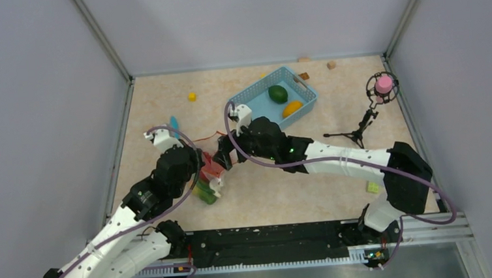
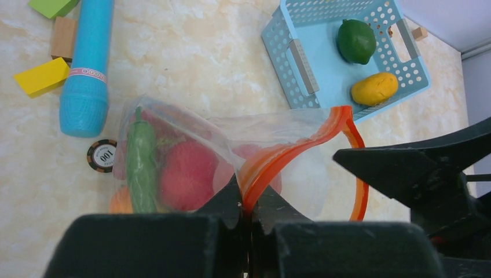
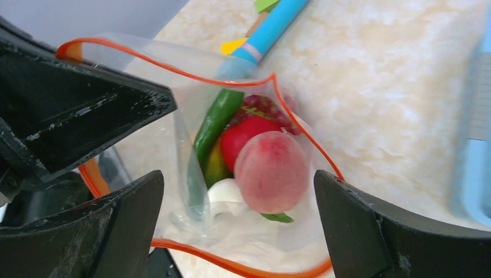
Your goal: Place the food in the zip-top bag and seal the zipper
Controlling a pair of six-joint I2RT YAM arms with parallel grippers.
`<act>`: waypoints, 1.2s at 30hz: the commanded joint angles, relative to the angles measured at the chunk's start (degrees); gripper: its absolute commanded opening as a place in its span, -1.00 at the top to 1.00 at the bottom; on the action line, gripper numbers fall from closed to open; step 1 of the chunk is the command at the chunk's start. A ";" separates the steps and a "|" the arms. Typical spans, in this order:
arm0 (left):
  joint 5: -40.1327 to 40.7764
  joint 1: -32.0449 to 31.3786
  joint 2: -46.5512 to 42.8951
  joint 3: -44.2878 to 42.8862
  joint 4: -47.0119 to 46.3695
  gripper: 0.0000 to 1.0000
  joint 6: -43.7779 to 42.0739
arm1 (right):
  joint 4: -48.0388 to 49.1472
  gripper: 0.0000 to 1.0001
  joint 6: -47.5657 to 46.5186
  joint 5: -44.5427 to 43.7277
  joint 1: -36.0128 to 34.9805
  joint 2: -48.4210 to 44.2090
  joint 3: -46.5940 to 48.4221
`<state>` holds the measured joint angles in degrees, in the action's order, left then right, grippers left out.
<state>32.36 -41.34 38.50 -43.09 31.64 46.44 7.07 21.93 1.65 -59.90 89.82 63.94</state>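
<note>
The top view shows little of the bag (image 1: pixel 211 171): both arms meet over it left of centre on the tabletop (image 1: pixel 267 196), and only scraps of red and green show beneath them. It does give the layout: the basket (image 1: pixel 244 101) sits farther back, well apart from the bag, with the lime (image 1: pixel 278 93) and mango (image 1: pixel 292 108) inside.

The left wrist view settles the grip. The left end effector (image 2: pixel 249 200) is clamped tight on the zipper (image 2: pixel 301 145), which curls up and away from the pinch. Through the clear plastic lie the chili (image 2: pixel 140 162) and the tomato (image 2: pixel 188 174), pressed together. Beside the bag are a blue stick (image 2: pixel 87 63), a round chip (image 2: pixel 103 155) and a yellow block (image 2: pixel 41 76), which the right wrist view barely catches.

The right wrist view looks straight down the bag's open mouth. The right end effector (image 3: pixel 238 179) stands wide, its fingers (image 3: pixel 370 231) on either side of the peach (image 3: pixel 272 171) with a gap on both sides, gripping nothing. The peach rests on top of the tomato, with grapes (image 3: pixel 266 107) behind it and the chili alongside.
</note>
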 commanded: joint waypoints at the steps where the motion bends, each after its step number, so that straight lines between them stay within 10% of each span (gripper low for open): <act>1: 0.25 -0.02 -0.67 0.11 -1.94 1.00 0.36 | -5.04 -0.98 -3.13 -10.36 -0.50 -6.06 3.94; 15: 0.44 -0.03 0.91 0.05 -2.77 1.00 -0.32 | -12.15 -0.98 -8.70 -12.29 19.08 -6.06 6.48; 36: 1.91 -0.02 2.04 0.02 -3.41 1.00 -1.38 | -13.77 -0.98 -31.41 -16.66 31.36 31.36 32.32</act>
<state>33.08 -41.34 40.40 -42.96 30.81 45.89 -7.20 -4.84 -14.41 -29.71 117.86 91.13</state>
